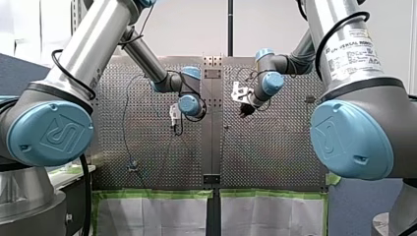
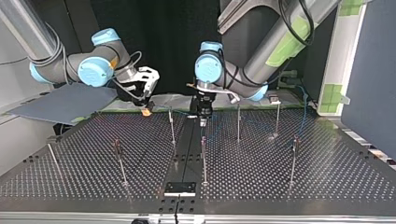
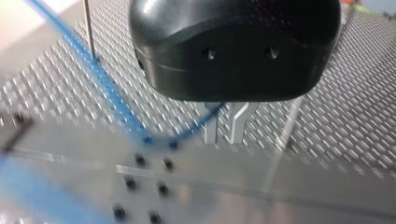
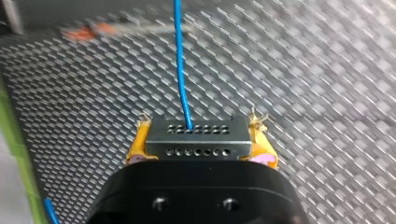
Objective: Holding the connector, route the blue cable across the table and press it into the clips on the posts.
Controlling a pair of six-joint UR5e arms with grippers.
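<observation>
The connector [image 4: 198, 145], a grey block with rows of small holes, is pinched between the yellow pads [image 4: 138, 148] of my right gripper [image 4: 199, 125]. The blue cable [image 4: 180, 60] is seen leaving the connector's face and running straight ahead over the perforated table [image 2: 280, 177]. In the top view my right gripper is held above the table's far edge at the left. My left gripper [image 3: 225, 140] is held low over the middle seam, near a thin post [image 2: 172, 126]. Its metal fingers [image 3: 212, 128] are drawn close together, with only a narrow slot left, and the cable is led in between them. From there the cable is looped down to the table and away past another post [image 3: 88, 28].
</observation>
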